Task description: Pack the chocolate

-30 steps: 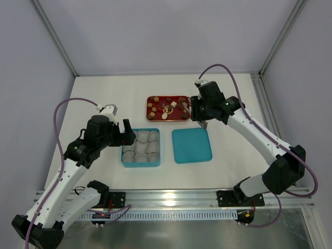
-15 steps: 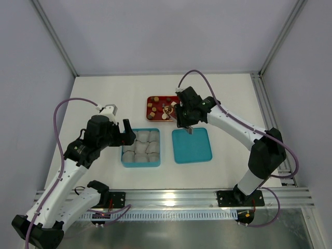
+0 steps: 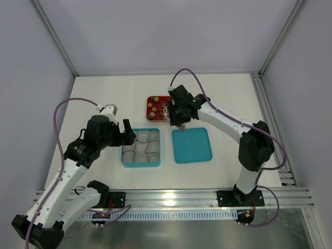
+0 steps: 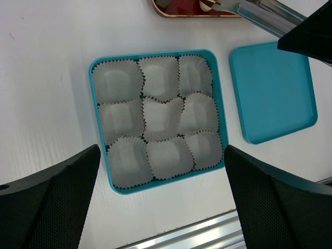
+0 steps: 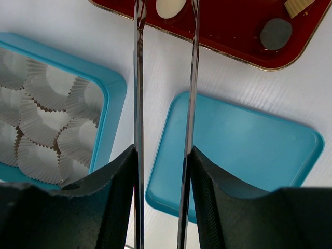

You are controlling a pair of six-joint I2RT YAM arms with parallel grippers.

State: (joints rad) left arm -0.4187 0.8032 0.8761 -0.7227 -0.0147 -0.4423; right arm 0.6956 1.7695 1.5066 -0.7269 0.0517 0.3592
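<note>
Chocolate point(image 5: 169, 7): small dark, tan, cream pieces loose in red tray point(image 5: 233, 31).

Left hand point(image 3: 128, 135) agape, right hand point(image 3: 181, 126) narrower

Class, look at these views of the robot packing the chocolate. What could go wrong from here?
1. The right gripper has thin blades that straddle a rounded cream-white piece on the red tray; pinched, it might slip or pop out.
2. The paper cups in the teal box crowd and overlap, so a dropped piece might land on a rim between cups.
</note>
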